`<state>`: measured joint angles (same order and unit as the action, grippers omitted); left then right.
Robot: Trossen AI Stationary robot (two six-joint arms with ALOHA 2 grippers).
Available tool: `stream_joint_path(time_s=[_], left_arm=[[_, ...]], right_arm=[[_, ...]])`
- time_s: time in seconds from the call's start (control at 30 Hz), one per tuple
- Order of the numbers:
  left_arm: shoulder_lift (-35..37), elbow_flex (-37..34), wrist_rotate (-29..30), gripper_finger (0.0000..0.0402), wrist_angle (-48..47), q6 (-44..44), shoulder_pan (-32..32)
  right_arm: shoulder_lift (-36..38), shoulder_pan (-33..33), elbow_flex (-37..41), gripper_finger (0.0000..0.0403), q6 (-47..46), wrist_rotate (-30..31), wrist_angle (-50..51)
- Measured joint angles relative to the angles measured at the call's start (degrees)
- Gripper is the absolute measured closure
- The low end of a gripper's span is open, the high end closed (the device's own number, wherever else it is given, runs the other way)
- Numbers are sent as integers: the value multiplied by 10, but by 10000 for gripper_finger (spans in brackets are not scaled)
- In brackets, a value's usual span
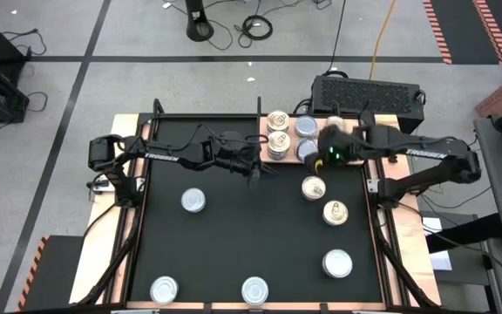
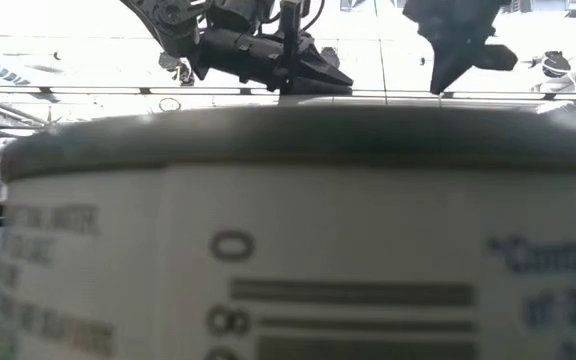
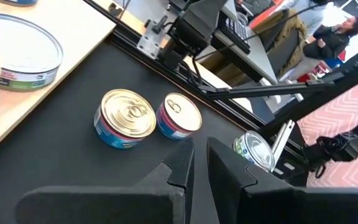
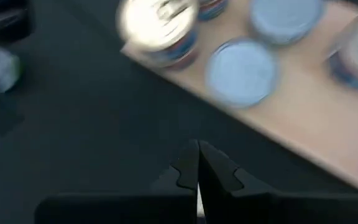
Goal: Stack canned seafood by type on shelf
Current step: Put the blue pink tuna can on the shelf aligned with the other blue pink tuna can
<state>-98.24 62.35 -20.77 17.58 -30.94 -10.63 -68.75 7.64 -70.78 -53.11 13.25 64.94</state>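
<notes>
Over on the left, three silver-topped tins wait on the black mat, the nearest being the silver tin (image 1: 193, 201). The left gripper (image 1: 257, 170) hangs empty above the mat just off the shelf (image 1: 265, 127), its jaws almost together and grasping nothing. On the shelf sits the stacked seafood (image 1: 278, 144), gold tops beside pale-blue ones, apparently sorted by type. Next come two loose gold-topped tins (image 1: 314, 187), likely the next pick. The right gripper (image 4: 197, 163) hovers at the shelf's edge, jaws clenched and empty.
</notes>
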Motion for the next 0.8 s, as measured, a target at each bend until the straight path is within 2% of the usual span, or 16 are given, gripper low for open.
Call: stream_joint_path(time_s=[0.23,0.47,0.6,0.7,0.8], left_arm=[[0,0,-15,357,-2,15,2],[0,0,-16,357,-2,29,2],[0,0,-16,357,-2,30,2],[0,0,-16,357,-2,30,2],[0,0,-16,357,-1,30,2]], right_arm=[[-11,-149,0,403,-174,-1,46],[-46,-263,0,403,-347,-4,123],[-71,-309,15,403,-398,-51,165],[-68,-330,61,403,-424,-102,156],[-41,-348,115,403,-449,-121,137]])
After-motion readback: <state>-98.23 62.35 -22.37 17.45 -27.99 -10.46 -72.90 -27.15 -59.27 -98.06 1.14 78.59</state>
